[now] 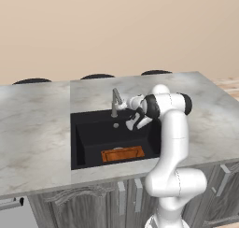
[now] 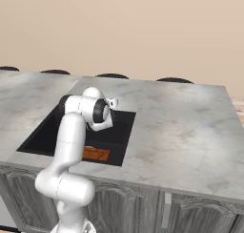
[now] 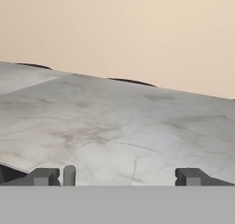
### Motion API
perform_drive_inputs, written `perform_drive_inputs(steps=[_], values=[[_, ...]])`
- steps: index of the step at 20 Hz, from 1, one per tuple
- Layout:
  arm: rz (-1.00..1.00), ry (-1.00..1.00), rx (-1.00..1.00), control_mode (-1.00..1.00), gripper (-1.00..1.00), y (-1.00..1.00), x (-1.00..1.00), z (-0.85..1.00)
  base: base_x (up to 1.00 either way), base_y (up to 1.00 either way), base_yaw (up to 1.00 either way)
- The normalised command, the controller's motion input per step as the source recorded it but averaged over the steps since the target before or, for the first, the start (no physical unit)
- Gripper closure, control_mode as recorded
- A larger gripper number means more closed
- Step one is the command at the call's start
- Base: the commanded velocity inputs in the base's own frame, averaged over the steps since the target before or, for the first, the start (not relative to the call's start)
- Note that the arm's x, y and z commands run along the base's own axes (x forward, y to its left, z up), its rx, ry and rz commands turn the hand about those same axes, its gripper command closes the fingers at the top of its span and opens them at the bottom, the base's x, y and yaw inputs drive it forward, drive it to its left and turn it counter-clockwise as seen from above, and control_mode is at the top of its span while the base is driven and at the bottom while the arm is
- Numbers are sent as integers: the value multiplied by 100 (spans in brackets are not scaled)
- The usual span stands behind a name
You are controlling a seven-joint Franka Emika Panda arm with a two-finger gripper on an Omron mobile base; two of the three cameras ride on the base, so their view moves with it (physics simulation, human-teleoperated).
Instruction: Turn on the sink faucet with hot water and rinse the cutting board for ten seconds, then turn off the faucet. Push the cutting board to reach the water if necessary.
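The arm bends forward over the sink (image 1: 84, 129), its end effector (image 1: 122, 103) spread wide and empty, level beside the faucet (image 1: 115, 103) top.

A grey-white marble counter (image 1: 37, 129) carries everything; the black sink (image 1: 86, 129) is set into it; the faucet (image 1: 115, 103) stands upright at the basin's far rim; the cutting board (image 1: 122, 153) lies flat on the basin floor near its front wall

Orange cutting board (image 1: 122, 153) flat in black sink (image 1: 88, 136).
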Motion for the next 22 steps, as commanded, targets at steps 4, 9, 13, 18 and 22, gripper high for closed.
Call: perform_drive_inputs(steps=[4, 9, 13, 18, 22], values=[[0, 0, 0, -100, -100, 0, 1, 0, 0, 0, 0], [0, 0, 2, -100, -100, -4, 0, 0, 0, 0, 0], [0, 0, 2, -100, -100, -7, 0, 0, 0, 0, 0], [0, 0, 1, -100, -100, -4, 0, 0, 0, 0, 0], [0, 0, 0, -100, -100, 0, 4, 0, 0, 0, 0]])
